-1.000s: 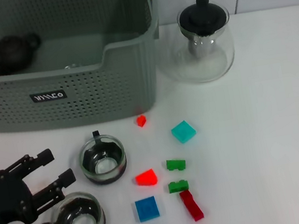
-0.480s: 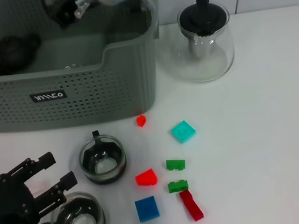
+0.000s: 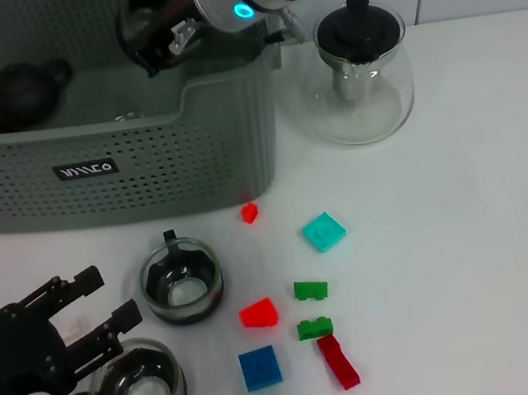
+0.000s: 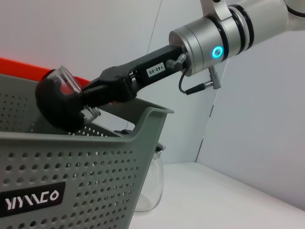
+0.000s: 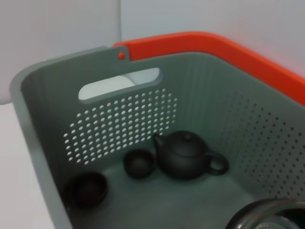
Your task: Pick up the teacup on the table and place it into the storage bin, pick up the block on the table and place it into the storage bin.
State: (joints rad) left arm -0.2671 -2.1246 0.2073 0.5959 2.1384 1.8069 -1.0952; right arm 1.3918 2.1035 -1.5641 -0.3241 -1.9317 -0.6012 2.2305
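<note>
R gripper holds teacup over storage bin.

A clear glass teapot with a black lid stands on the white worktop, far and to the right. A dark clay teapot sits far left, with two small dark cups just beside it.

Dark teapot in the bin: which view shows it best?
The right wrist view: the dark teapot sits whole on the bin floor, spout, lid and handle clear. The head view shows it partly behind the perforated wall. The left wrist view does not show it.
</note>
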